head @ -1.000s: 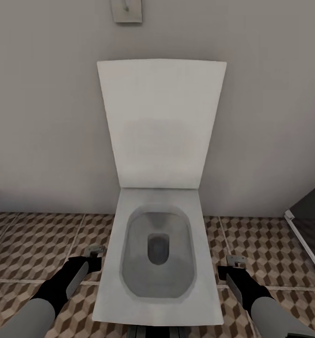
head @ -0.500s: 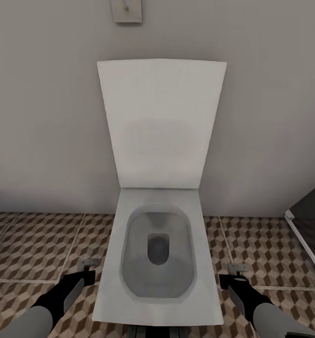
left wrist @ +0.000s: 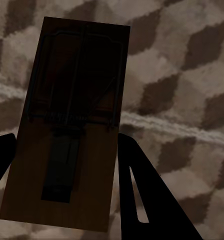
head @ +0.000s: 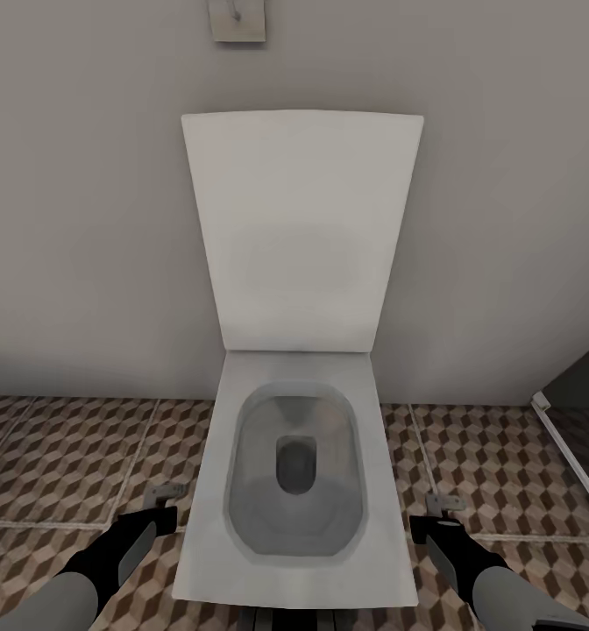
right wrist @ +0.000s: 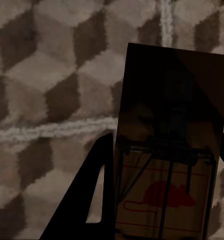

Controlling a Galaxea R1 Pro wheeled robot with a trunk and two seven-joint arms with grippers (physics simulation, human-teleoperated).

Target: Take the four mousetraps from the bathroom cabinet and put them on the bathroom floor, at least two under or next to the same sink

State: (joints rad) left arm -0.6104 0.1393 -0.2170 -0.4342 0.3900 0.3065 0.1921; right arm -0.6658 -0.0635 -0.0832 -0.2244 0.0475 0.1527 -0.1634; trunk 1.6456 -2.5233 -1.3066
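Facing a white toilet (head: 299,491) with its flat lid (head: 301,232) raised against a plain grey wall (head: 75,219). Open tiled strips of floor (head: 58,464) on either side of the pan, wider at left, cut short at right by a dark panel with a pale edge (head: 557,421).

Left gripper (head: 167,495) low beside the pan's left flank, just clear of its rim. Closed around a trap (left wrist: 72,125), seen from the left wrist as a flat brown wooden slab with thin wire bar and spring, held between black fingers (left wrist: 147,200) above the tiles.

Right gripper (head: 443,505) low beside the pan's right flank, again just apart from the rim. Clamped on a second trap (right wrist: 169,165), seen from the right wrist: same wooden slab, wire frame, red mouse printed on its paler end, one black finger (right wrist: 89,200) against its edge.

Floor in large square tiles printed with brown, beige and grey cubes, split by pale grout lines. Small pale plate (head: 237,19) on the wall above the lid. Toilet bowl rounded, grey inside, set in a squared white body.
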